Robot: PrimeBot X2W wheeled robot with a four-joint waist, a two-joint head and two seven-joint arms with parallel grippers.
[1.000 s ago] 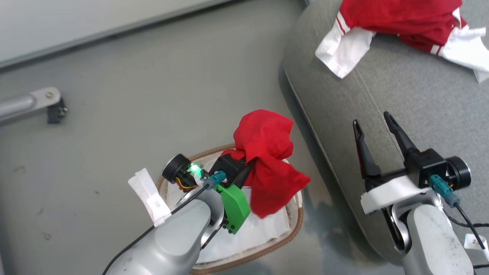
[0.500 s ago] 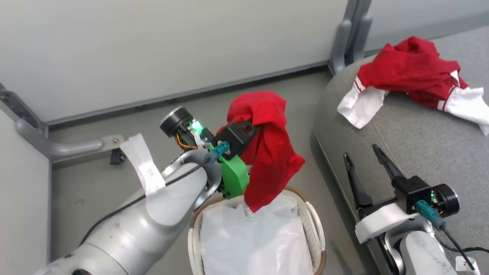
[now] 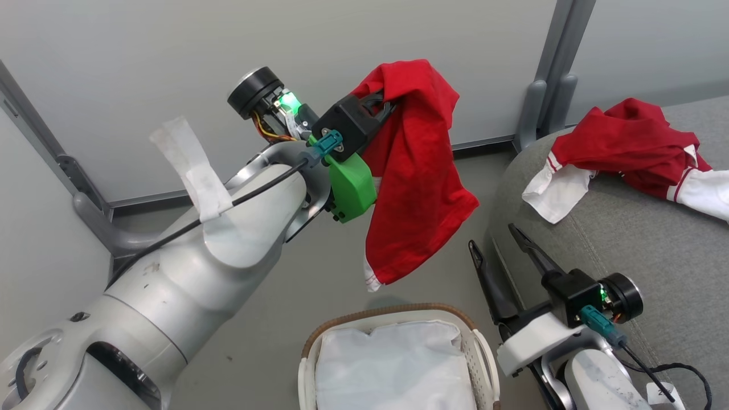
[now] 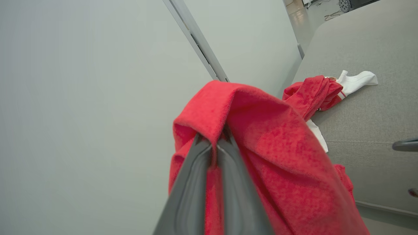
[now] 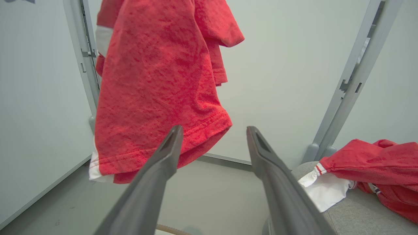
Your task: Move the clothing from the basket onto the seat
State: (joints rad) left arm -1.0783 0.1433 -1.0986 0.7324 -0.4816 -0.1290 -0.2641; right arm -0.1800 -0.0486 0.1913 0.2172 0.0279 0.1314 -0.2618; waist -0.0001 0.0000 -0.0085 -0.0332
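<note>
Aloft, left gripper (image 3: 388,106) is pinching clothing (image 3: 416,188); right gripper (image 3: 493,237) gaping, empty. Thin pinch risking slip short of seat (image 3: 626,250), three o'clock.

hanging from my left gripper (image 3: 390,105): soft red garment (image 3: 418,188), above and behind oval white plastic basket (image 3: 393,308) | my right gripper (image 3: 492,237): right of basket, at edge of grey fabric sofa (image 3: 626,245) | on sofa: 1 red-and-white garment (image 3: 621,148)

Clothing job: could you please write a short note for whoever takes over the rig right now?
Left gripper: shut on a red garment, hanging clear above the basket.
Right gripper: open, holding nothing, by the sofa edge.
Done: a second garment lies on the sofa; the basket shows its white liner.
Left: pass the held garment to the right gripper, carry it to the sofa, release.
</note>
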